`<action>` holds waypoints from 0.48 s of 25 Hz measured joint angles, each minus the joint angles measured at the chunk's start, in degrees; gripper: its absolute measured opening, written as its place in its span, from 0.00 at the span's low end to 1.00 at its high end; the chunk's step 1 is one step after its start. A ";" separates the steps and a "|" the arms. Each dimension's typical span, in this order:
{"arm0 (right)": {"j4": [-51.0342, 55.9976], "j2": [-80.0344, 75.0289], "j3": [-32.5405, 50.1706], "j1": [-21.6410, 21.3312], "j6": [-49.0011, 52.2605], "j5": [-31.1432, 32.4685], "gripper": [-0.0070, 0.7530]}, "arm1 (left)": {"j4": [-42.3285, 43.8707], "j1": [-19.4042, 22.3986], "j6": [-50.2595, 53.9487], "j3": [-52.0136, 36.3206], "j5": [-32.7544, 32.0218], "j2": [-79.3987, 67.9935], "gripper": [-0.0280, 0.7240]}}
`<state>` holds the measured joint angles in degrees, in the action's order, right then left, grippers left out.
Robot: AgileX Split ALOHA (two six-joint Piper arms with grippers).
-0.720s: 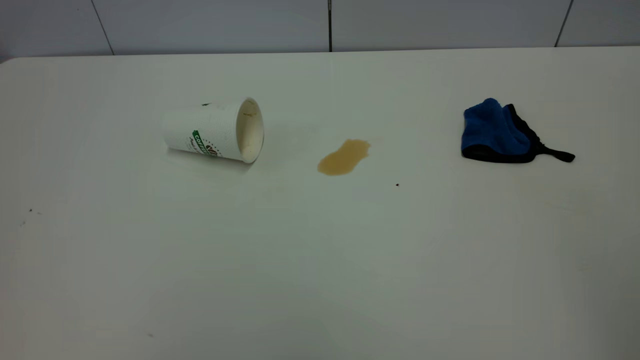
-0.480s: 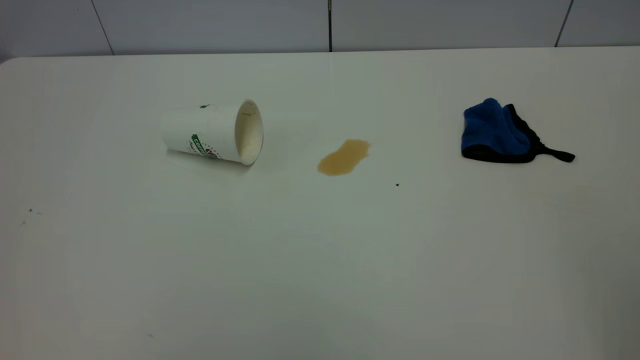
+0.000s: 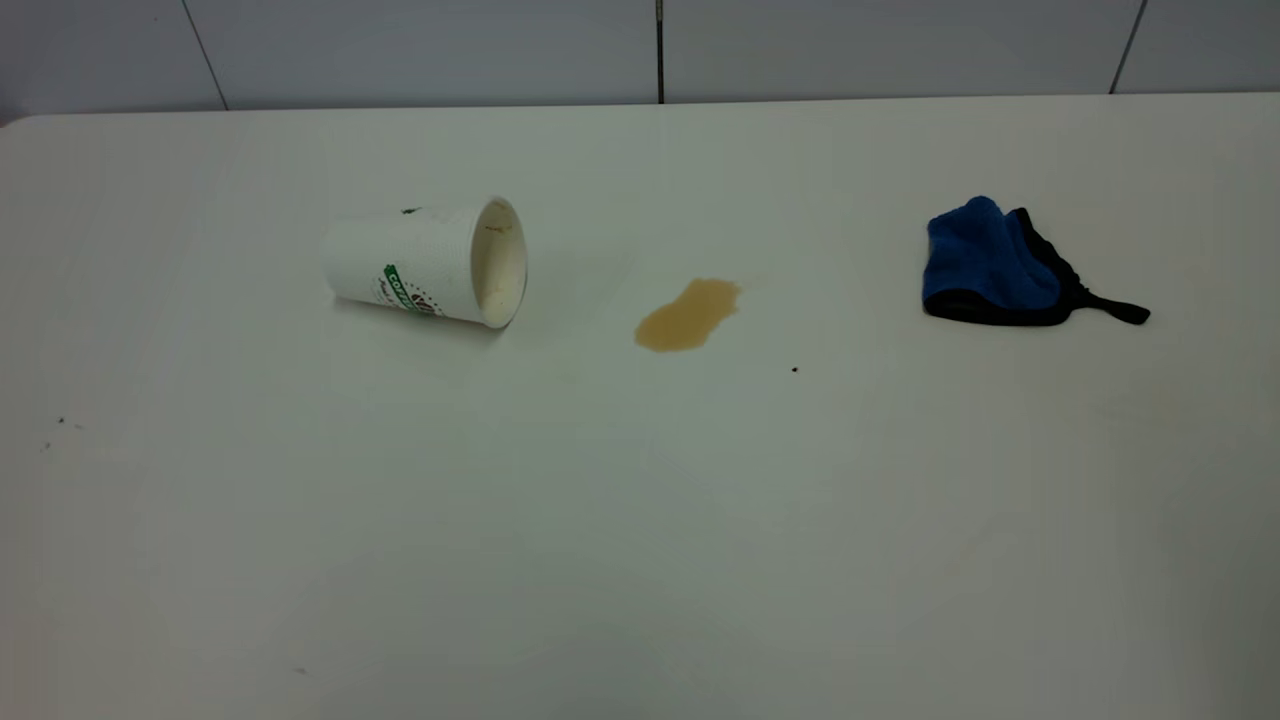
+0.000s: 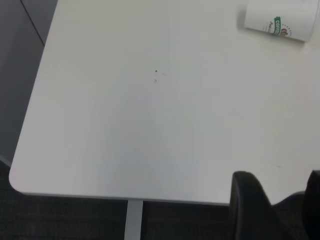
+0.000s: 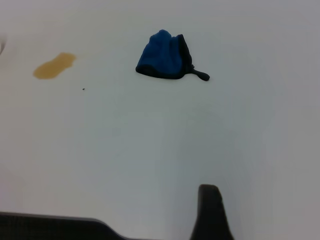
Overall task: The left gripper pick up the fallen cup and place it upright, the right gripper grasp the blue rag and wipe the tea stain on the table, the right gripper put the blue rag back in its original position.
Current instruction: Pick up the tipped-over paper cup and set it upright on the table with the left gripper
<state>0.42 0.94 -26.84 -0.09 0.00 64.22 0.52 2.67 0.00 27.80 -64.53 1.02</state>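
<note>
We see cup (image 3: 425,263), white textured paper with green band, lying on side in upper left of exterior frame, mouth facing tea stain (image 3: 688,314), tan irregular oblong puddle near centre. Blue rag (image 3: 995,264), plush bunched cloth with black edging and strap tail, upper right. Table (image 3: 640,520) smooth white. Left gripper (image 4: 277,210) over near table edge, jaws spread apart; right gripper (image 5: 212,210) jaw state we cannot tell.
</note>
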 joint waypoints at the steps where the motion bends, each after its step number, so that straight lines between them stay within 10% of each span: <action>1: 0.00 0.00 0.00 0.00 0.00 0.00 0.77 | 0.00 0.00 0.00 0.00 0.00 0.00 0.43; 12: 0.00 0.00 0.00 0.00 0.00 0.00 0.77 | -1.37 0.00 0.00 0.00 0.00 0.00 0.43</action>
<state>0.42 0.94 -26.84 -0.09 0.00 64.22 -0.86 2.67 0.00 27.80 -64.53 1.02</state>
